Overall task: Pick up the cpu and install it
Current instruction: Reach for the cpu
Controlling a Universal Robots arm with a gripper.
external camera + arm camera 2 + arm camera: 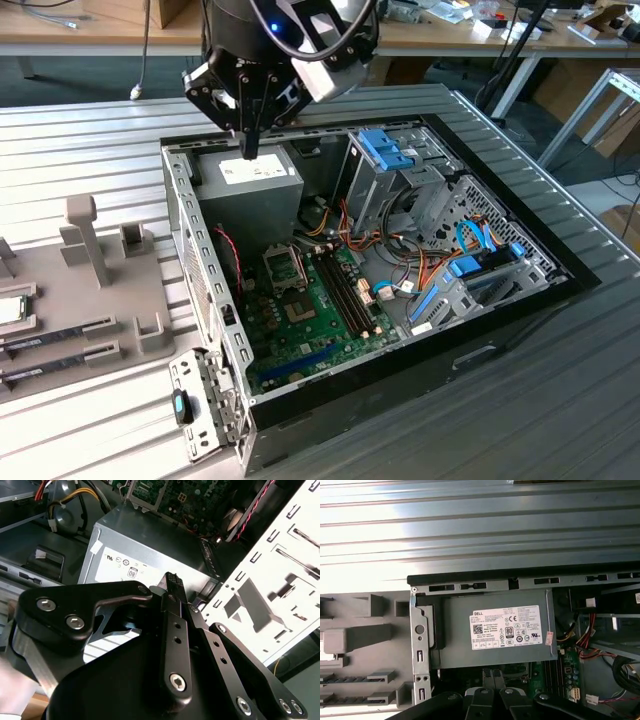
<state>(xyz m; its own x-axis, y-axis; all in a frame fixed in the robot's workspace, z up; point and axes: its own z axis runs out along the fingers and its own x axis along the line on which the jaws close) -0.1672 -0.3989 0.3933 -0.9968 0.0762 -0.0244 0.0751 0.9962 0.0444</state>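
Ribbed metal table [100,130], open PC case [430,365] on it. You're pre-pick, I'd say: the cpu [10,311] sits on the grey fixture tray [60,280], 9 o'clock from the case in the exterior view, well apart from the gripper [248,148]. The gripper hangs vertical over the power supply [255,185], fingers pinched together, empty. Any grasp calls for opening them first.

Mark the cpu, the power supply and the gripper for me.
Small square silver-topped, green-rimmed cpu [9,311]: exterior view, on its silver top.
Grey metal box-shaped power supply [456,635]: first wrist view, bare top face beside its white label.
Black gripper [250,152]: exterior view, at its closed fingertips.
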